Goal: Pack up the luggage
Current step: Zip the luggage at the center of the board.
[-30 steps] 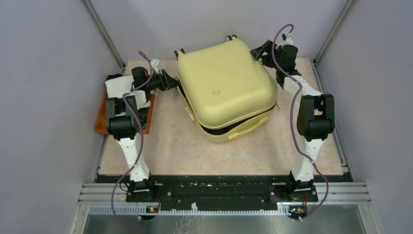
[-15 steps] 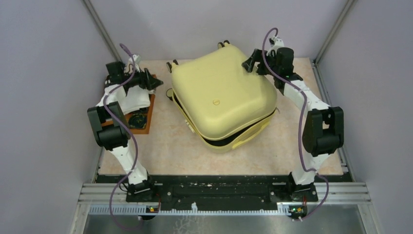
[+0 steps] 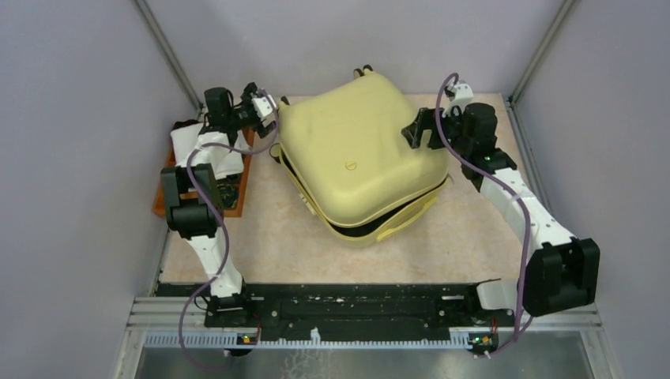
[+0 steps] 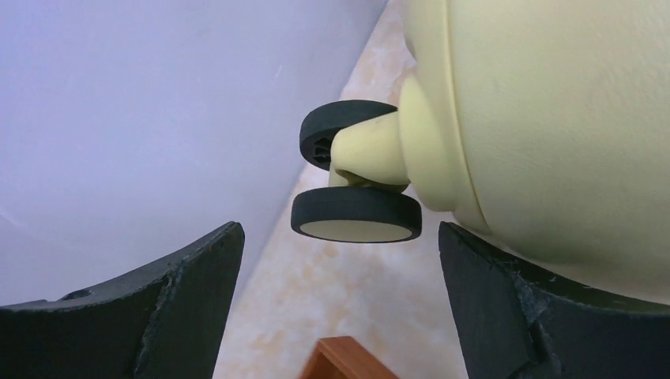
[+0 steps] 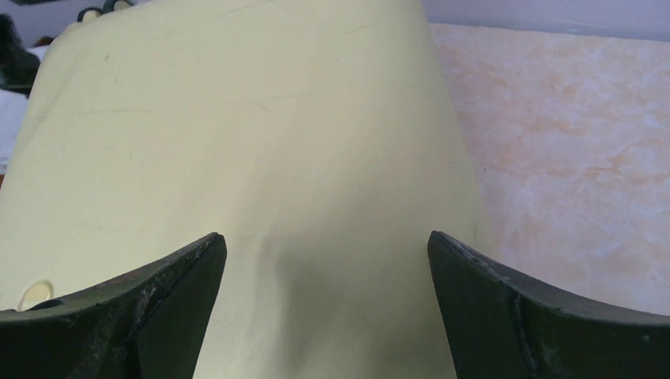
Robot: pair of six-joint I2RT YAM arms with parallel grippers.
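Observation:
The pale yellow luggage (image 3: 359,150) lies nearly closed in the middle of the table, a dark gap showing along its near edge. My left gripper (image 3: 267,110) is open at its far-left corner, next to a black-and-cream wheel (image 4: 355,215), with the shell (image 4: 553,118) by its right finger. My right gripper (image 3: 412,134) is open and empty over the lid's right side; the lid (image 5: 237,158) fills the right wrist view between my fingers.
A brown wooden tray (image 3: 163,197) holding white folded cloth (image 3: 190,140) and a dark item sits at the table's left edge; its corner (image 4: 340,367) shows in the left wrist view. Grey walls enclose the table on three sides.
The left gripper rose and turned beside the luggage's far-left corner. The right gripper moved from the far-right corner to the lid's right side; its arm stretched out. The luggage shifted slightly nearer.

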